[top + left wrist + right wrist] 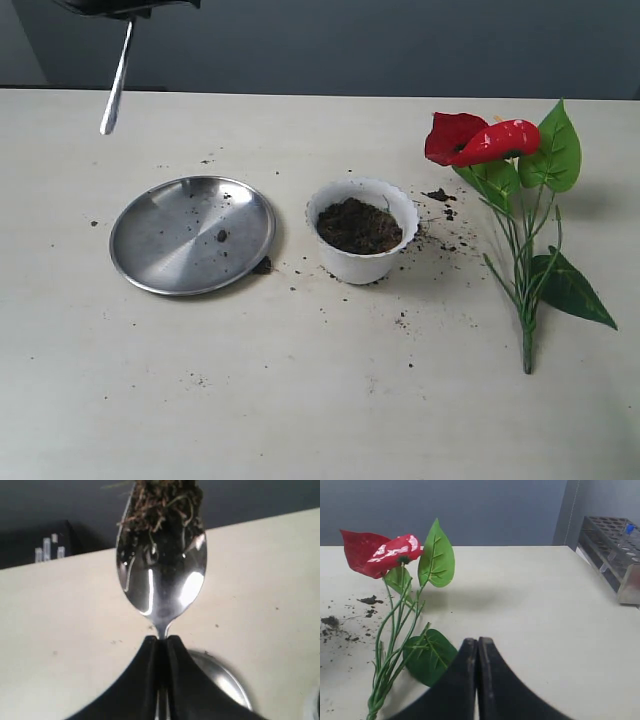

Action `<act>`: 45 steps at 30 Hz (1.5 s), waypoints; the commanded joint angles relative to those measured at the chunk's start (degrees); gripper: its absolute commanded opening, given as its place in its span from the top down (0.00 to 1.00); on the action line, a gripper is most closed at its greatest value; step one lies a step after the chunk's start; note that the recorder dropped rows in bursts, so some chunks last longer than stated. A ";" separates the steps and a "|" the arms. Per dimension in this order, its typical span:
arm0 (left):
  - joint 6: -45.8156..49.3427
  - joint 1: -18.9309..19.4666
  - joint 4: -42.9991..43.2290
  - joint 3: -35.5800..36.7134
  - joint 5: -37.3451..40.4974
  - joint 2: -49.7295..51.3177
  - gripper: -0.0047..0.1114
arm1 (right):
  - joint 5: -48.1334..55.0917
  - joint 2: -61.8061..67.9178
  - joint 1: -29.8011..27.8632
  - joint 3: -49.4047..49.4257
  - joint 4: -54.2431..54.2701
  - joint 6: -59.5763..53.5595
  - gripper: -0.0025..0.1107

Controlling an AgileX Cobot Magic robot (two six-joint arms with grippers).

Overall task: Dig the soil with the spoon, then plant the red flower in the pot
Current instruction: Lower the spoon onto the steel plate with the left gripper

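My left gripper is at the top left edge of the exterior view, above the table behind the plate. It is shut on the silver spoon, which hangs down from it. In the left wrist view the gripper pinches the spoon's neck, and the spoon's bowl carries a clump of dark soil. The white scalloped pot stands mid-table with soil in it. The red flower lies flat to the right of the pot. My right gripper is shut on nothing, beside the red flower's stems.
A round steel plate with a few crumbs lies left of the pot, and its rim shows under the left gripper. Loose soil crumbs are scattered around the pot. A test-tube rack stands at the table's far edge.
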 commanded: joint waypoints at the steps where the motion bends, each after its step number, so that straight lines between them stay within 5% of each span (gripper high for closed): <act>1: 10.78 2.82 -13.83 -4.43 7.20 5.01 0.96 | -0.33 -0.35 -0.21 0.05 0.01 -0.18 0.98; 7: 11.75 4.05 -16.37 -8.06 14.23 11.86 0.96 | -0.52 -0.35 -0.21 0.05 -0.22 -0.18 0.98; 25: 3.64 4.05 -19.74 -8.17 19.59 24.16 0.96 | -0.52 -0.35 -0.21 0.05 -0.22 -0.18 0.98; 45: -2.63 2.29 -17.42 -8.17 17.88 30.19 0.96 | -0.35 -0.35 -0.21 0.05 -0.10 -0.18 0.98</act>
